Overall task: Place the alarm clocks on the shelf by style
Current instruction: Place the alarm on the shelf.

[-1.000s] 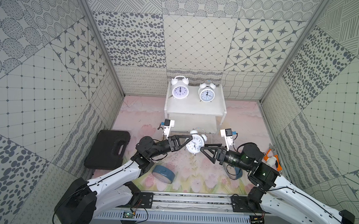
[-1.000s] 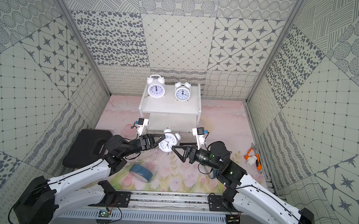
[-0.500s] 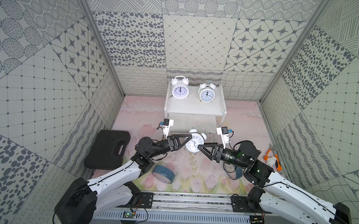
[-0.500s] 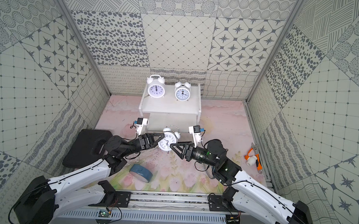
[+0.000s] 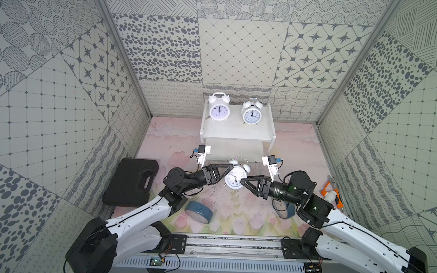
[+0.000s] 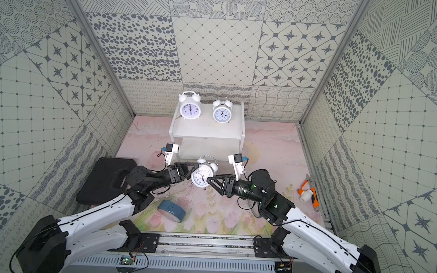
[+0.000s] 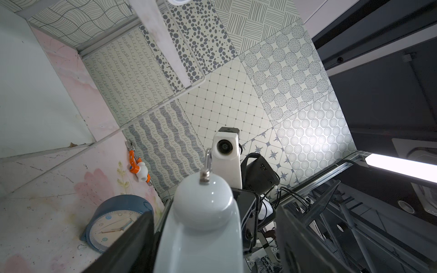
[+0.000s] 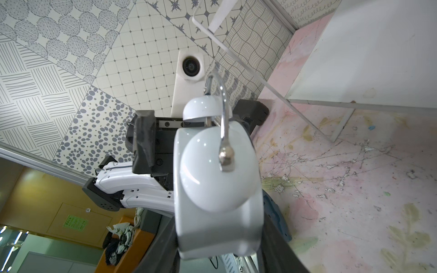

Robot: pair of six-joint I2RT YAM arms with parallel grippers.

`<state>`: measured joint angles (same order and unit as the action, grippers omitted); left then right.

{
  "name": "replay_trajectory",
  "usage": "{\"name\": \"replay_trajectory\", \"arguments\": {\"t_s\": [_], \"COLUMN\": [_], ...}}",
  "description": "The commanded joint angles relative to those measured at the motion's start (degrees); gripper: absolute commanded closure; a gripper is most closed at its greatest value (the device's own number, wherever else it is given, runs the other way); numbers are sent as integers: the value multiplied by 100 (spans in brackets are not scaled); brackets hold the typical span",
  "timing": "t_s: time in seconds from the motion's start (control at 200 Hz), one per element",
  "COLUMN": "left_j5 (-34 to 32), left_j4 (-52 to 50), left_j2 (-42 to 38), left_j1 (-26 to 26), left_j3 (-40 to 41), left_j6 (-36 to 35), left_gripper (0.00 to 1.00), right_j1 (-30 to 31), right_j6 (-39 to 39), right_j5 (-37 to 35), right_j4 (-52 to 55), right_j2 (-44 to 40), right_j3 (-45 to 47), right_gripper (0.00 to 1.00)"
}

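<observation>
Right pincer grasps a white twin-bell clock at the shelf's six o'clock; left pincer, released, flanks it at nine.

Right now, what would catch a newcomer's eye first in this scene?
A white twin-bell clock hangs in mid-air between the left gripper and the right gripper, just in front of the shelf. Two matching white clocks stand on its top board, and a blue clock lies on the table nearer the robot.

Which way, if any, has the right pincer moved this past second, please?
Yes: the right pincer slid inward toward the shelf's middle, closing on the clock.
</observation>
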<state>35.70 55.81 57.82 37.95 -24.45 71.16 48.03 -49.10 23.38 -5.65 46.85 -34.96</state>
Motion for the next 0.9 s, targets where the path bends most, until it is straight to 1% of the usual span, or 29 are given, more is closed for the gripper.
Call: {"name": "replay_trajectory", "arguments": {"t_s": [0.0,0.115,0.18,0.245,0.36,0.48,0.56,0.69,0.79,0.895], "left_j5": [280,306,371,568,985,1136,1149,1181,1140,1092], "left_j4": [-370,-1175,-1444,-1535,-1543,-1545,-1541,-1662,-1759,-1771], "left_j2": [-256,-624,-790,-851,-685,-572,-573,-614,-667,-723], "left_j1": [19,17,13,19,19,16,23,20,21,17], "left_j3": [-168,-253,-262,-271,-328,-350,-374,-460,-459,-422], "left_j6": [-349,-679,-789,-833,-733,-723,-776,-852,-902,-910], "left_gripper": [8,1,0,1,1,3,10,27,32,35], "right_j1": [-139,-494,-677,-784,-848,-856,-866,-908,-924,-927], "right_j6": [556,747,753,783,803,736,763,770,796,792], "right_j5": [347,852,1119,1302,1481,1610,1592,1588,1557,1463], "right_j4": [220,673,722,761,725,485,512,531,598,652], "right_j2": [-140,-124,-115,-82,29,135,175,184,172,151], "right_j3": [-499,-767,-829,-891,-1001,-1013,-1055,-1051,-1054,-1027], "right_gripper": [65,67,67,67,68,68,68,68,68,67]}}
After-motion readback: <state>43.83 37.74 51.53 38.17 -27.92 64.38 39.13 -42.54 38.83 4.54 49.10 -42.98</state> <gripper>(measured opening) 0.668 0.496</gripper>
